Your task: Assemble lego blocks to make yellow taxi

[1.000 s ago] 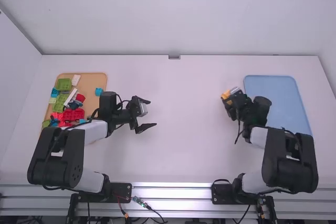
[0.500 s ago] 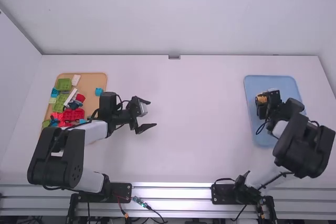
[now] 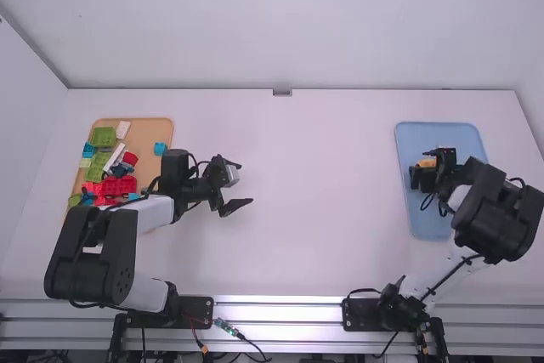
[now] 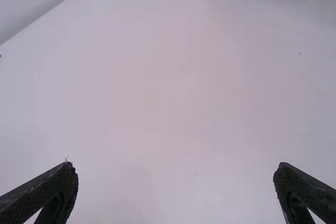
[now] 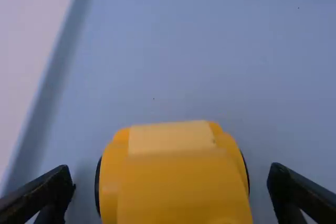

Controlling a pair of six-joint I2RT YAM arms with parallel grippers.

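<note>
In the high view, my right gripper (image 3: pixel 416 178) is low over the blue tray (image 3: pixel 422 220), at the yellow-orange taxi body (image 3: pixel 427 162). The right wrist view has the rounded body (image 5: pixel 184 187), with a paler block (image 5: pixel 170 137) on top and dark wheel edges at its sides, on the tray floor. My right gripper (image 5: pixel 170 176) is open around it, a gap on each side. Over the table's left half, my left gripper (image 3: pixel 246 183) is open and holds nothing; in its own wrist view, the left gripper (image 4: pixel 176 169) has bare tabletop between its fingers.
An orange-tan tray (image 3: pixel 153 132) at the far left bears loose green, red, white and blue blocks, partly behind the left arm. One cyan block (image 3: pixel 160 149) lies near its right edge. White tabletop (image 3: pixel 323 201) stretches between the arms.
The right arm has carried the taxi body rightward from the table onto the blue tray, and the right gripper has let it go. The left arm has hardly moved.
</note>
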